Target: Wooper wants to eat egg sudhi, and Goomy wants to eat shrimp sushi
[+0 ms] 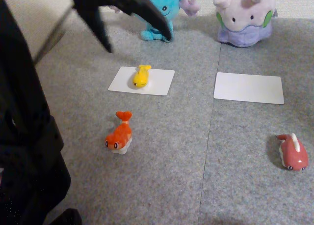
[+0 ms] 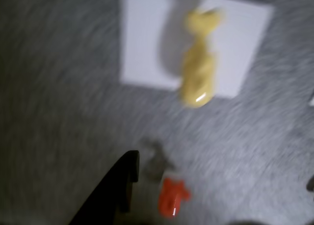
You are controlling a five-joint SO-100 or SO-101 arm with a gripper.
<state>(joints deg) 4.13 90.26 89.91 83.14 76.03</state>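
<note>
In the other view, the black arm (image 1: 29, 136) is filling the left edge, and its gripper (image 1: 137, 41) is hanging above the gray carpet (image 1: 171, 161) with its two dark fingers spread apart, holding nothing. Below it, the shrimp sushi (image 1: 119, 134) is sitting on the carpet, an orange fish shape with a white underside, round eyes and an upturned forked tail. Just beyond, the egg sudhi (image 1: 141, 75) is lying on a white card (image 1: 159, 82); it is glossy and yellow all over, its tail pointing away from the camera. Behind that card, Wooper (image 1: 164, 11) is standing, light blue and smiling, with pinkish gills. To the right, a second white card (image 1: 248, 88) is lying bare in front of Goomy (image 1: 244, 16), a pale lilac blob with green cheek spots and a darker purple base. Farthest right, a dark red toy (image 1: 293, 154) with a white stripe is resting on the carpet.

The wrist view is blurring, with a black finger (image 2: 115, 190) beside the orange tail (image 2: 172, 199).
</note>
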